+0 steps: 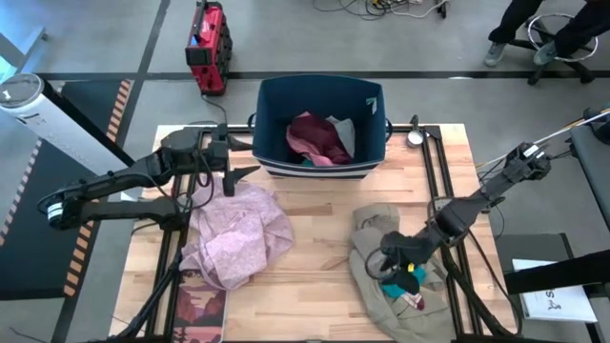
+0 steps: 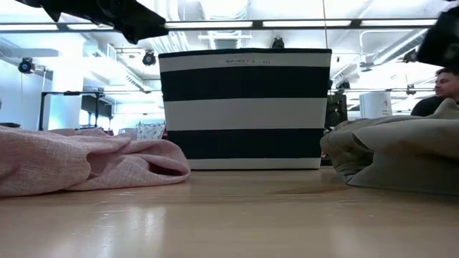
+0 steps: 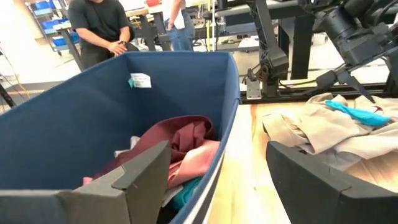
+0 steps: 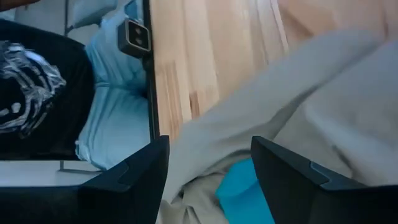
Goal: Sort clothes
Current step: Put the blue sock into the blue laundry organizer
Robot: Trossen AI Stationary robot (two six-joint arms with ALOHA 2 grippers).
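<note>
A navy blue bin (image 1: 319,129) stands at the table's far middle; it holds maroon (image 3: 177,134), coral pink (image 3: 199,158), grey and teal pieces. My left gripper (image 1: 250,157) is open and empty at the bin's near left corner, both fingers outside its wall (image 3: 227,124). A pale lilac-pink garment (image 1: 238,233) lies spread on the table near it. A beige-khaki garment (image 1: 381,233) lies heaped at the right with a small teal piece (image 4: 239,186) in its folds. My right gripper (image 1: 391,265) is open, low over that teal piece. My right gripper comes down at the heap from above, its fingers (image 4: 134,174) on either side of the teal piece among the beige folds (image 4: 298,106). The fingertips show in the wrist view, probably just above the cloth.
A flat reddish-brown book (image 1: 200,310) lies at the table's near left corner. A person in a dark top (image 4: 31,74) sits beyond the table's edge, and other people stand behind the bin (image 3: 99,28). Bare wood (image 1: 315,286) lies between the two heaps.
</note>
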